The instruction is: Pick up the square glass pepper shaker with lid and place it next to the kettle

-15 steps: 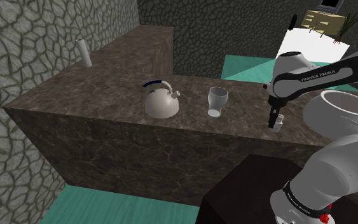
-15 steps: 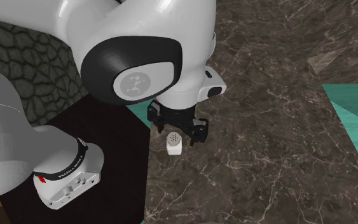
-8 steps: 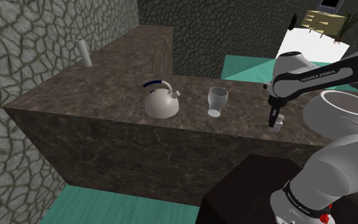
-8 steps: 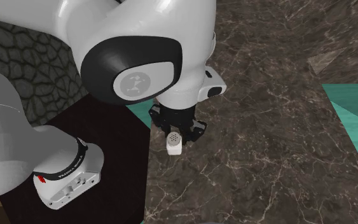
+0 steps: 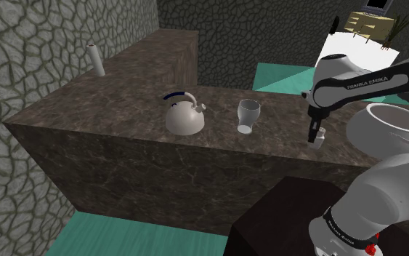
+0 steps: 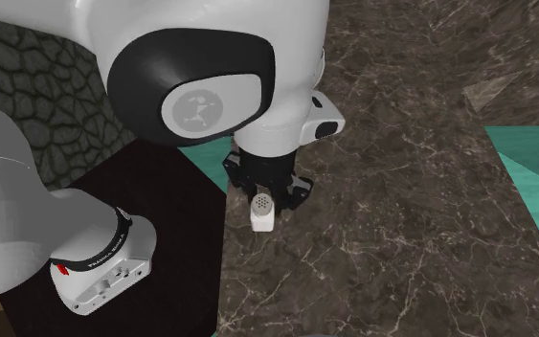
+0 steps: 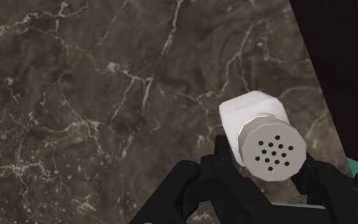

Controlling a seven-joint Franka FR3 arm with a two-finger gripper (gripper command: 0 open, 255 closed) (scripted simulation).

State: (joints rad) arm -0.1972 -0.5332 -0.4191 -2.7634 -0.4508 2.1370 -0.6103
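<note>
Jaws, apart one second earlier, closed tight on pepper shaker (image 6: 261,213); gripper (image 6: 263,197) rose slightly. Grasp made; carry to kettle (image 5: 184,115) remained.

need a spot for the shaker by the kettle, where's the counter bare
Widest bare counter lies on the shoulder view's left of the kettle, out to the white bottle. Between kettle and glass the gap is narrower. Beyond the glass, bare stone runs to the shaker in the jaws.
</note>
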